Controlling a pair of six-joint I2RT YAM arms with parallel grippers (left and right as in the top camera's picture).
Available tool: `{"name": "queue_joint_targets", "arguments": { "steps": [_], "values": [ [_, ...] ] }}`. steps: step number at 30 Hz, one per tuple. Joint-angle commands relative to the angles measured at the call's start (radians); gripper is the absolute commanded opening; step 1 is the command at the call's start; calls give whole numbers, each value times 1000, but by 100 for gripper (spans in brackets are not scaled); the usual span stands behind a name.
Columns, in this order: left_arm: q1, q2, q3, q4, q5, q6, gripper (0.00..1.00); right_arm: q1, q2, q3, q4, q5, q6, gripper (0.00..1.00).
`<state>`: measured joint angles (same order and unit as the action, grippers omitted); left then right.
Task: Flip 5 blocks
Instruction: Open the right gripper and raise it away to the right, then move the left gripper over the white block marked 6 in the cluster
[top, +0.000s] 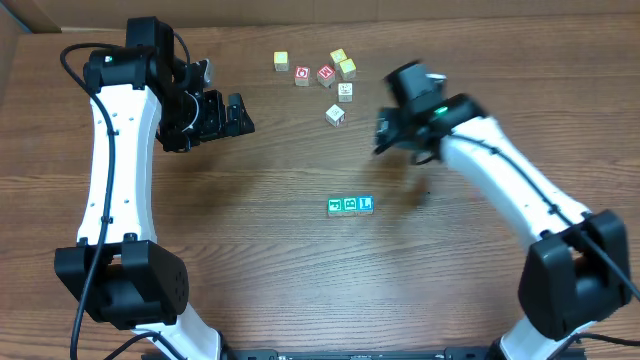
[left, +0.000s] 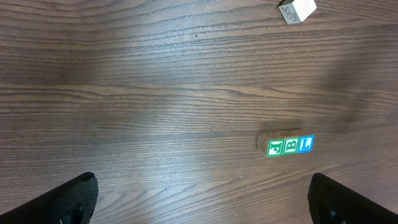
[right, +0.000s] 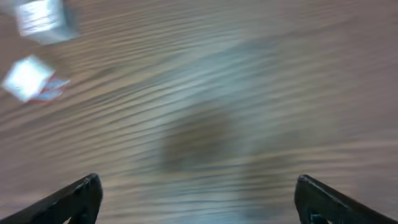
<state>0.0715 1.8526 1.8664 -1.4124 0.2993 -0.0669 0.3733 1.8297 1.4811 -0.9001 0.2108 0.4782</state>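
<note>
A row of two green blocks (top: 350, 205) and one blue block lies mid-table, and the left wrist view shows the same row (left: 286, 146). Two white blocks sit further back: one tilted (top: 336, 115), one by the cluster (top: 345, 91). My left gripper (top: 240, 115) hovers at the left, open and empty (left: 202, 202), well apart from the row. My right gripper (top: 382, 135) is blurred, just right of the tilted white block, and is open with nothing between its fingers (right: 199, 199). In its blurred view the two white blocks (right: 28, 78) (right: 40, 18) sit at upper left.
Behind the white blocks is a cluster of yellow cubes (top: 281, 61) (top: 348, 68) and red-faced cubes (top: 302, 75) (top: 326, 73). The left wrist view catches the tilted white block (left: 297, 9) at its top edge. The table is wood-grained.
</note>
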Motion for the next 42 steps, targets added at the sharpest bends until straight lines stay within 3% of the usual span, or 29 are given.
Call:
{"name": "queue_joint_targets", "arguments": {
  "steps": [1,18,26,28,33,39,42],
  "values": [
    [-6,11,20,3,-4,11,100,-70,-17,13,-27,-14,-23,100],
    [-6,11,20,3,-4,11,100,-368,-17,13,-106,-22,-67,100],
    [-6,11,20,10,-3,11,100,-409,-17,13,-98,-22,-67,100],
    [-6,11,20,89,-3,10,100,-409,-17,13,-98,-22,-67,100],
    [-6,11,20,174,92,-170,100,-409,-17,13,-98,-22,-67,100],
    [-6,11,20,164,122,-206,100,-409,-17,13,-98,-22,-67,100],
    [-29,14,20,157,200,-207,32,-409,-17,13,-98,-22,-67,100]
  ]
}}
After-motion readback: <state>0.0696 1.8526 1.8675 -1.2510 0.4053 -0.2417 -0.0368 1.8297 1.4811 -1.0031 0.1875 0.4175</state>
